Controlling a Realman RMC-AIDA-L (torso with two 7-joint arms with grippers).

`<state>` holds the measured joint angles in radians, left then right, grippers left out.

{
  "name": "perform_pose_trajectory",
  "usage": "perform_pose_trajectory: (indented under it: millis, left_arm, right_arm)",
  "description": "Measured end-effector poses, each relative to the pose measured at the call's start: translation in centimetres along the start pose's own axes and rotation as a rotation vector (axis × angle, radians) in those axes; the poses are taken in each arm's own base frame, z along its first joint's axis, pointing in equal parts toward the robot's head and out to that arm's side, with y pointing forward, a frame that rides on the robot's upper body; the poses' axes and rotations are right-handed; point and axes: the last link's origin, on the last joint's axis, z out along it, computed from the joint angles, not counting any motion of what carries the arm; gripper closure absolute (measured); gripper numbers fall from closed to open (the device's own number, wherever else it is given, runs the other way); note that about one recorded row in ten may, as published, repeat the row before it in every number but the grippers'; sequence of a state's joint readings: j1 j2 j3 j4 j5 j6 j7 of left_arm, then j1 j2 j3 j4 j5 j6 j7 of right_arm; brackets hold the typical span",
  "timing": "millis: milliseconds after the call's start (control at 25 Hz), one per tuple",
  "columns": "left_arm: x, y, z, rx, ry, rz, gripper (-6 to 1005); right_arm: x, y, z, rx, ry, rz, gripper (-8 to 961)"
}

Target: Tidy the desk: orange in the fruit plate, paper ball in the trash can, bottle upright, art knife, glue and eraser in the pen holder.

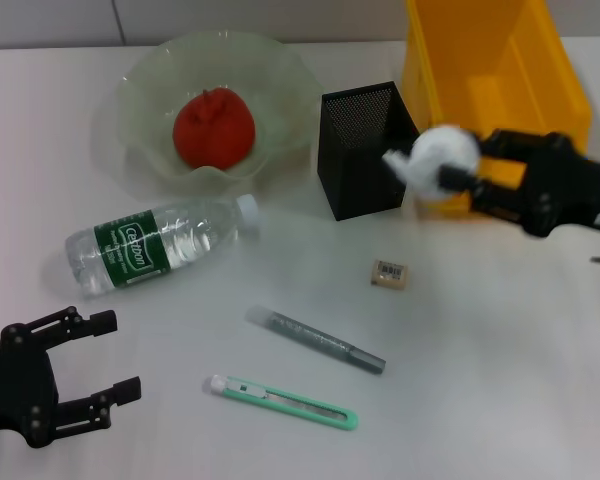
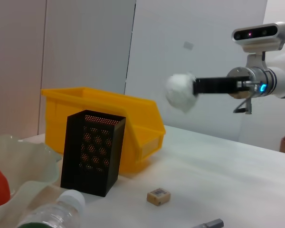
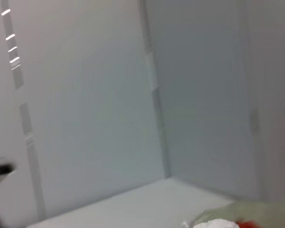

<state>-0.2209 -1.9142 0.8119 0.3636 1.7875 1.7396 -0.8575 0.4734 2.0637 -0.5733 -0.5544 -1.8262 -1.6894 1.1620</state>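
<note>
The right hand (image 1: 450, 172) is reaching in level above the counter (image 1: 480, 380), pinching one white paper ball (image 1: 442, 160) just before one yellow trash bin (image 1: 495, 70), with one black mesh pen holder (image 1: 365, 148) beside the ball. The left hand (image 1: 105, 355) is resting wide open and empty beside one lying water bottle (image 1: 155, 243). One glue stick (image 1: 315, 340), one green art knife (image 1: 285, 402) and one eraser (image 1: 389, 273) are lying between the hands.

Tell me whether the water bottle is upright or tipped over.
Tipped over: the bottle lies on its side on the table, cap toward the pen holder.
</note>
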Motion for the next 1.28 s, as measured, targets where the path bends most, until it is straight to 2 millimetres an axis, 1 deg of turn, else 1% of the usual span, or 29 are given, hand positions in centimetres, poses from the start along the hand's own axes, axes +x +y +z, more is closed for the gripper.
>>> perform_pose_trajectory:
  millis: [200,320,480,600,960,1200,1280]
  left_arm:
    - [0.0,0.0,0.0,0.001,0.002,-0.001,201]
    - [0.0,0.0,0.0,0.001,0.003,-0.001,201]
    - [0.0,0.0,0.0,0.000,0.003,-0.001,201]
    - [0.0,0.0,0.0,0.000,0.004,0.000,202]
    - [0.1,0.0,0.0,0.001,0.007,0.000,202]
    - [0.1,-0.1,0.1,0.002,0.009,-0.005,201]
    - [0.2,-0.1,0.1,0.002,0.009,-0.006,201]
  right_arm:
    - [-0.1,-1.0,-2.1,0.160,-0.117,-0.013,474]
    - [0.0,-1.7,-2.8,0.243,-0.138,-0.008,473]
    - [0.1,-3.2,-3.3,0.352,-0.136,0.001,473]
    - [0.1,-4.5,-3.0,0.415,-0.111,0.011,473]
    - [-0.5,-6.0,-1.8,0.451,-0.078,-0.004,472]
    - [-0.8,-6.8,-1.0,0.473,-0.054,-0.007,386]
    - [-0.7,-6.8,-0.9,0.474,-0.050,-0.007,302]
